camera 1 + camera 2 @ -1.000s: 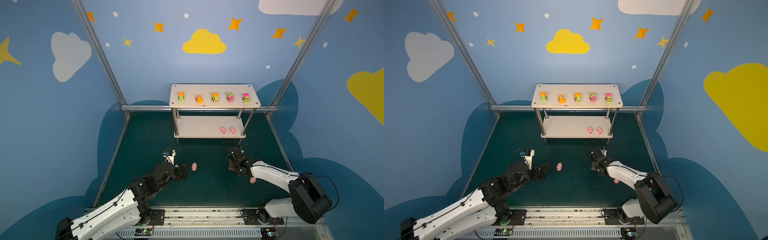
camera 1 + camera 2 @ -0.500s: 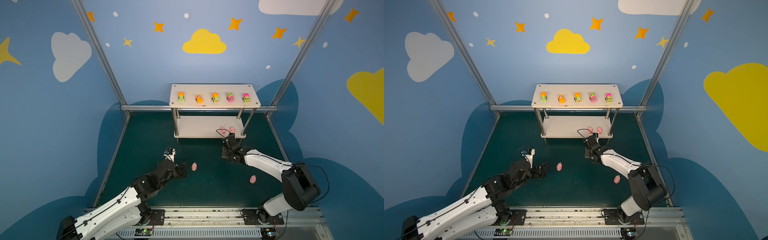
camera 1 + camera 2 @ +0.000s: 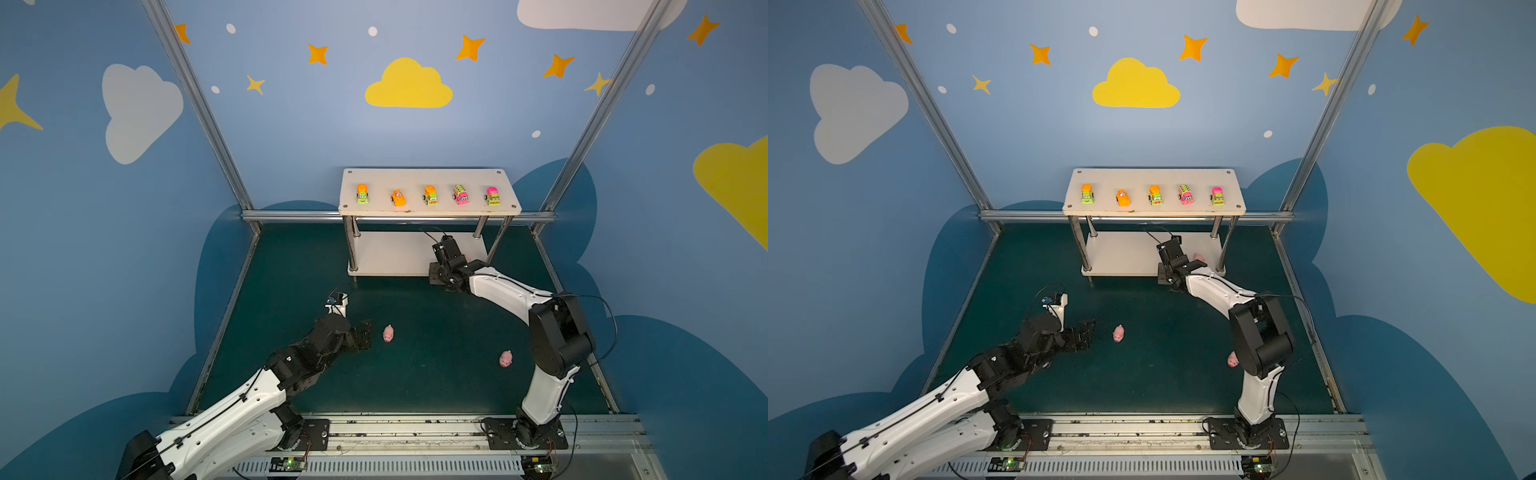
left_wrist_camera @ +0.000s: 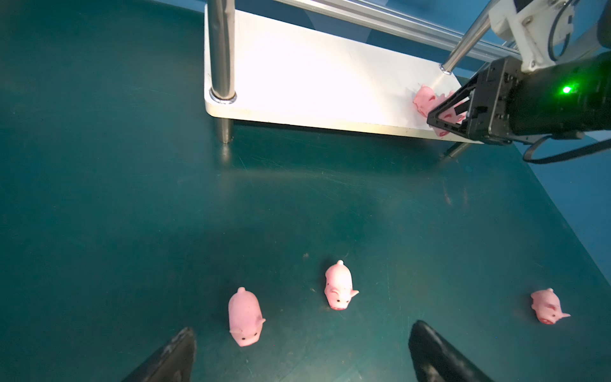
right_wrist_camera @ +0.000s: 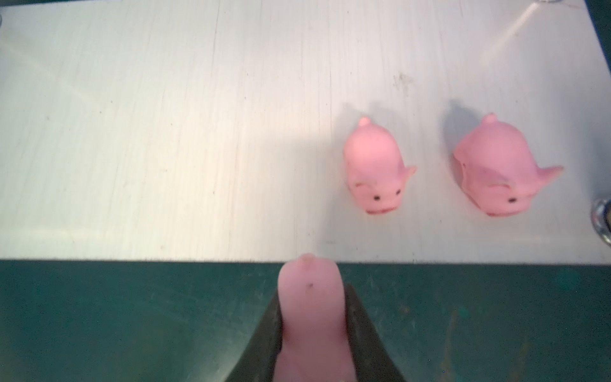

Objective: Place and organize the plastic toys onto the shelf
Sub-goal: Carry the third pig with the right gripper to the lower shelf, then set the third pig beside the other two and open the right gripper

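- Left gripper [image 4: 302,334]: fingers spread wide, gripping nothing, low over the dark green mat [image 4: 132,215]. Three loose pigs [image 4: 246,317] [image 4: 339,291] [image 4: 549,306] stand on the mat ahead of it, the nearest just beyond one fingertip.
- White two-tier shelf [image 3: 428,178]: five toy vehicles [image 3: 362,194] [image 3: 398,198] [image 3: 430,195] [image 3: 460,194] [image 3: 492,196] sit in a row on the top board.
- Right gripper [image 5: 312,297]: fingers nearly closed, pinching a pink pig [image 5: 310,330] at the lower board's front edge. Two shelved pigs [image 5: 375,168] [image 5: 499,165] stand side by side on that board, near a metal post [image 5: 601,218].
- Blue walls [image 3: 291,137] carry white and yellow clouds and orange stars.
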`<control>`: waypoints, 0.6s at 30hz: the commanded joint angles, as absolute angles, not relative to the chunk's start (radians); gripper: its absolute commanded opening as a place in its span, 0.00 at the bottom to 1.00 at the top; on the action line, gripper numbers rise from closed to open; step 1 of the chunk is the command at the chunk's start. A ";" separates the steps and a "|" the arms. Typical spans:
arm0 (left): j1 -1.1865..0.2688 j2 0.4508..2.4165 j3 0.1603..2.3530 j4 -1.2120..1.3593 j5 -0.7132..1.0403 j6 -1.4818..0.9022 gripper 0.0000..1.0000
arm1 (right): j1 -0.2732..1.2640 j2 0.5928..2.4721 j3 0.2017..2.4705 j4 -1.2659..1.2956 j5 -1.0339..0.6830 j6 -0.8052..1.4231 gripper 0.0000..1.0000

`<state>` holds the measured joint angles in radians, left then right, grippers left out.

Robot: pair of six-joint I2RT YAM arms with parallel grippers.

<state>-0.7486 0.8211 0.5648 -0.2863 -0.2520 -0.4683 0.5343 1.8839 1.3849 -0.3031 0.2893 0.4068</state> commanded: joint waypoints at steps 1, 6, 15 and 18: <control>-0.733 0.824 0.585 -0.268 -0.254 -0.446 1.00 | 0.519 1.932 1.452 -0.304 0.263 0.375 0.27; -0.714 0.836 0.581 -0.257 -0.244 -0.442 1.00 | 0.512 1.996 1.519 -0.306 0.252 0.359 0.27; -0.689 0.850 0.580 -0.245 -0.225 -0.440 1.00 | 0.482 2.095 1.622 -0.335 0.248 0.347 0.27; -0.684 0.850 0.580 -0.245 -0.222 -0.441 1.00 | 0.469 2.106 1.633 -0.341 0.251 0.346 0.27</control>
<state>-0.6910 0.8497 0.5648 -0.2619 -0.2279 -0.4557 0.4850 2.0895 1.6016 -0.3134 0.2462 0.3573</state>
